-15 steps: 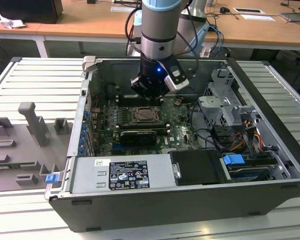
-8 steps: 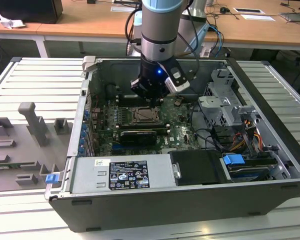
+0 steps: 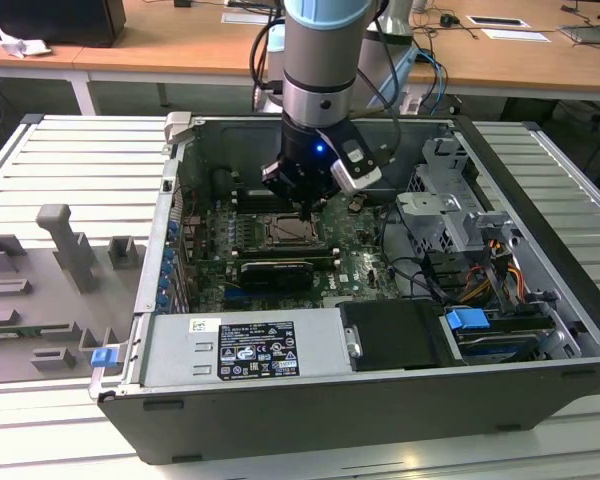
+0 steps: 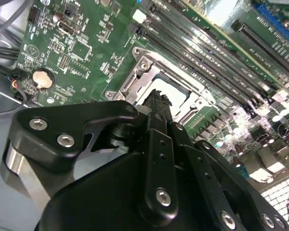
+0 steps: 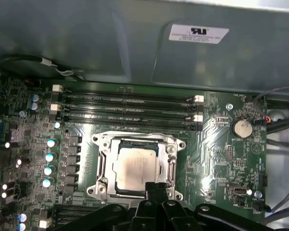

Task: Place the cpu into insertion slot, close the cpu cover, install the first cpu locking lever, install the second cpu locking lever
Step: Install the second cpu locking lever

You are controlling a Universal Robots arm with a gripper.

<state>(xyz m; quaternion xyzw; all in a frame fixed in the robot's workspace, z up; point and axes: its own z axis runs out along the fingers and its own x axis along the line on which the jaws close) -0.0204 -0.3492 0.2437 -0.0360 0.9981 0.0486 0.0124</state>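
Gripper fingertips pinched together, right at the socket edge.
First wrist view shows the cpu seated in the insertion slot; exterior view adds the whole case.

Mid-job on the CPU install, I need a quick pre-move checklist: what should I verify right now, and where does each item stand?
1. cpu seated in the insertion slot: ok, it lies flat and square inside the socket in the first wrist view.
2. cpu cover down over the chip: looks ok, frame lies flat around it.
3. Locking levers latched: cannot tell.
4. gripper position: ok, its tips sit at the socket's edge, by the chip.
5. Fingers free of any part: ok, they look shut with nothing between them.
6. memory slots beside the socket undisturbed: ok.
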